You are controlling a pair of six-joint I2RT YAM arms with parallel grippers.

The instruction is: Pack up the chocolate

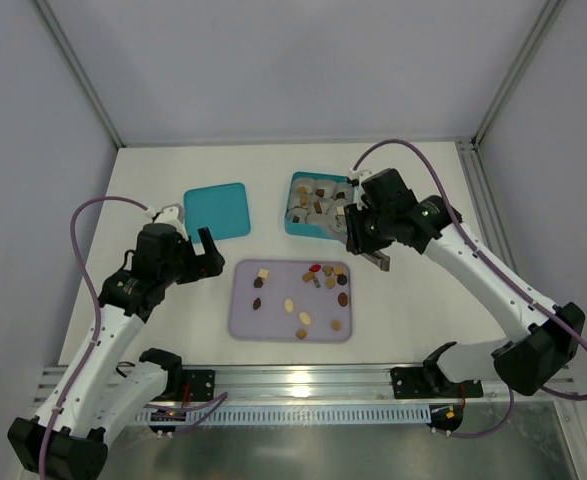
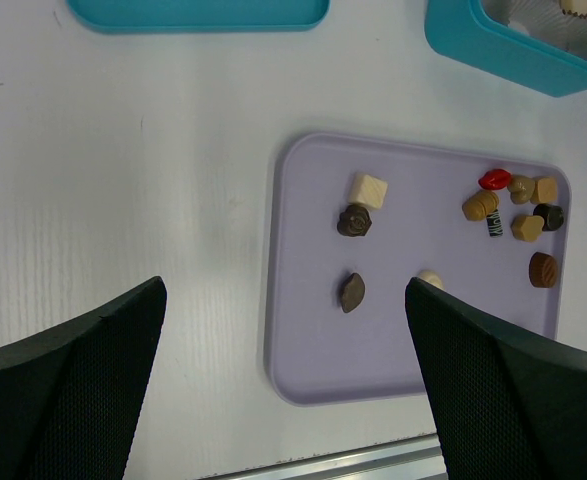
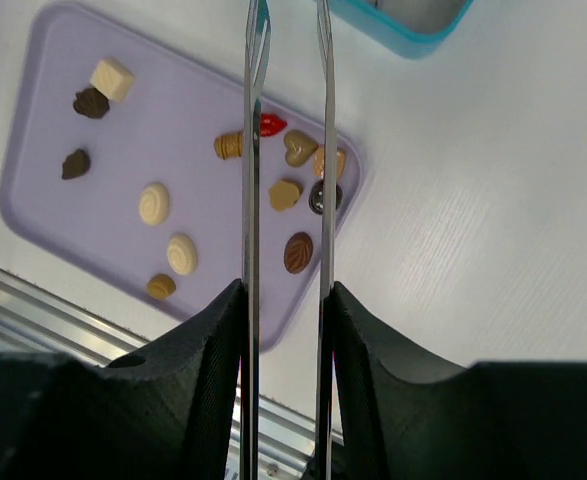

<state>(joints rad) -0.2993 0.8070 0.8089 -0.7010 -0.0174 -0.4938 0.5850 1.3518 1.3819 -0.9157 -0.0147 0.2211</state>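
The chocolate lies loose on a lavender tray (image 1: pixel 245 322): a cream square (image 2: pixel 369 188), dark pieces (image 2: pixel 352 291), tan ones (image 3: pixel 285 194) and a red one (image 3: pixel 272 124). Behind the tray, a teal box (image 1: pixel 295 228) holds paper cups, some with chocolates in them. My right gripper (image 1: pixel 366 243) (image 3: pixel 286 290) hangs between box and tray, shut on metal tweezers (image 3: pixel 251 150). Their two blades run over the tray's right end and leave the right wrist view at the top, so the tips are hidden. My left gripper (image 1: pixel 205 255) (image 2: pixel 283 285) is wide open and empty, beside the tray's far left corner.
The teal lid (image 1: pixel 216 210) lies flat to the left of the box. An aluminium rail (image 1: pixel 303 378) runs along the table's near edge, close to the tray (image 2: pixel 413 340). White walls and frame posts close in the back and sides.
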